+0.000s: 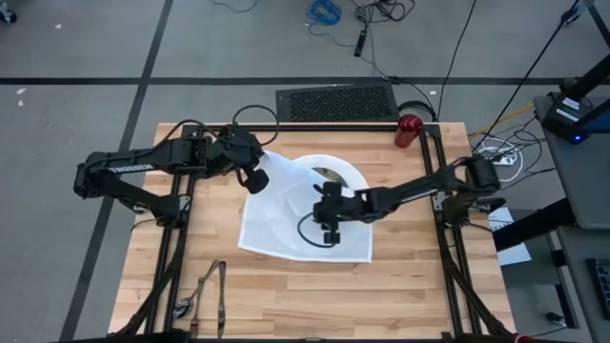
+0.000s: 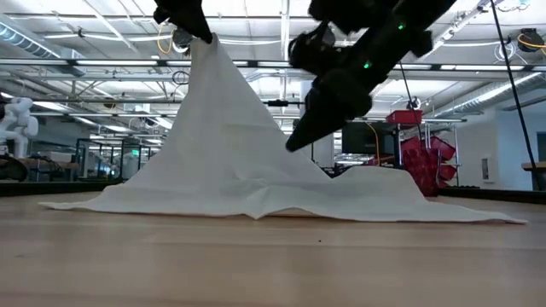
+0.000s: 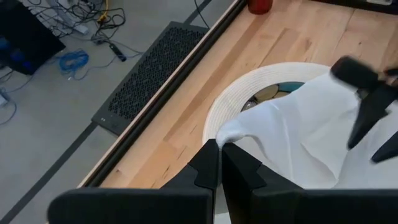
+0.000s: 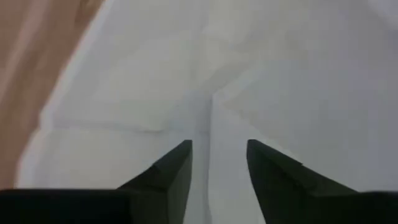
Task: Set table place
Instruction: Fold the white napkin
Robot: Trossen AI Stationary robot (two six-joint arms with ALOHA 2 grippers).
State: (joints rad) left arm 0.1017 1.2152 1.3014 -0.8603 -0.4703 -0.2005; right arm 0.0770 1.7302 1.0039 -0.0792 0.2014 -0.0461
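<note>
A white cloth napkin point(image 1: 286, 224) lies spread over the big white plate point(image 1: 351, 171) in the middle of the table point(image 1: 286, 295). One corner of it is drawn up into a tent point(image 2: 213, 111). My left gripper point(image 1: 255, 179) is shut on that raised corner. My right gripper point(image 1: 329, 232) stands open, slanting down over the middle of the napkin point(image 4: 211, 93), its fingertips close above a crease. The patterned bowl point(image 3: 273, 93) peeks out on the plate under the cloth. A small red cup point(image 1: 410, 130) stands at the far right. Dark cutlery point(image 1: 205, 291) lies near the front left. My left gripper pinches a corner of the napkin point(image 3: 229, 135) between its two shut fingers. That corner is lifted high above the table point(image 2: 198, 43). The cloth falls from it in a taut slope, and its other edges point(image 2: 111, 200) rest on the table and over the plate. My right gripper's open fingers point(image 2: 299, 136) stand at the cloth's slope; I cannot tell whether they touch it.
A black perforated panel point(image 1: 338, 102) lies just beyond the table's far edge, with cables on the grey floor behind it. Black frame rails point(image 1: 172, 238) run along the table's left and right sides. Bare wood shows along the near edge point(image 2: 273, 264).
</note>
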